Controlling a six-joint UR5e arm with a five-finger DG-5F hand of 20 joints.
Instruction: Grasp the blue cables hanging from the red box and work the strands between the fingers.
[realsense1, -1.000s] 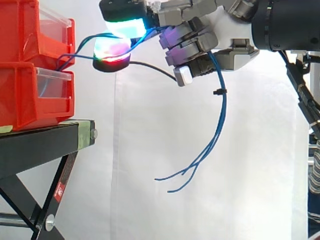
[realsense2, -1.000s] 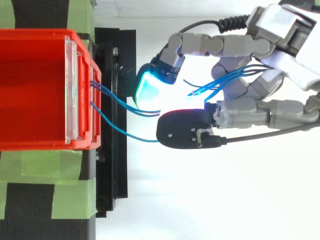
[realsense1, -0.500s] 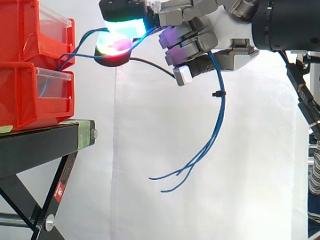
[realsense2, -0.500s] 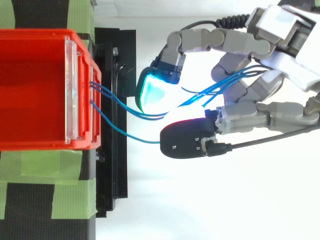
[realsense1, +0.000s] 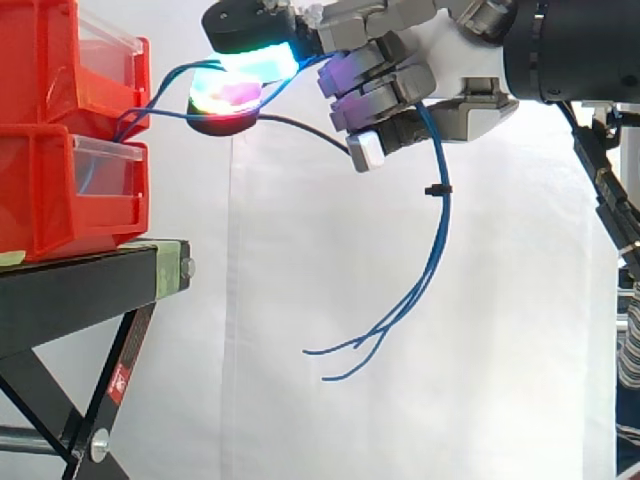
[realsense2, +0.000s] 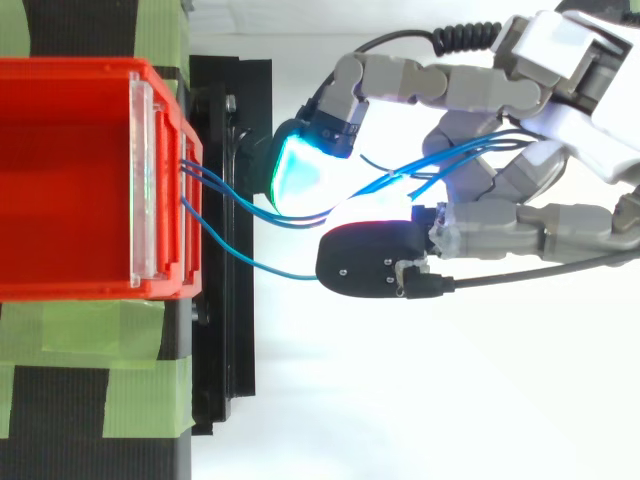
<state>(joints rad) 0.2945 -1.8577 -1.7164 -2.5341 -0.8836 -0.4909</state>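
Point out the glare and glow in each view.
Top view: the white background under the hand is blown out, and the blue cables pale where they cross the brightest patch beside the glowing pads. Side view: the curtain is evenly lit; the pads glow green, cyan and red against it.

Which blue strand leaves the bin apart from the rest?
Of the blue cables, the lone strand running to the hand's black-backed fingertip; the others pass together under the cyan-green pad.
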